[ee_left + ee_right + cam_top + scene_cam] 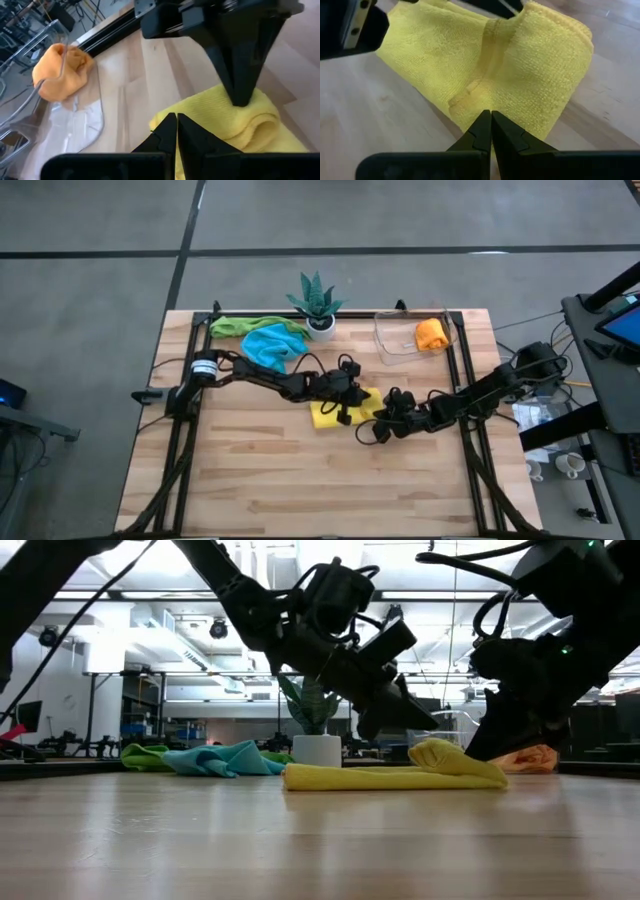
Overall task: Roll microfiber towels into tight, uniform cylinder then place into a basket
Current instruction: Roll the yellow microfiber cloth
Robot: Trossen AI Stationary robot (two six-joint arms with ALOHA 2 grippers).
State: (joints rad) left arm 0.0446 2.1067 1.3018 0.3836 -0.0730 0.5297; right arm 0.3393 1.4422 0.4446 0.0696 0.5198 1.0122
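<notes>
Green towel [232,326] and light blue towel [274,346] heaped at far left of table [300,480], well behind left gripper. Plant [317,302] in white pot just to the right of them. Left gripper [345,413] clenched, empty, tips at yellow towel [335,412]. Yellow towel between both grippers, partly rolled, fold raised on right gripper's side. Right gripper [378,420] clenched, empty, tips at towel's edge. Basket [400,345] beyond right gripper, orange towel [431,334] inside.
</notes>
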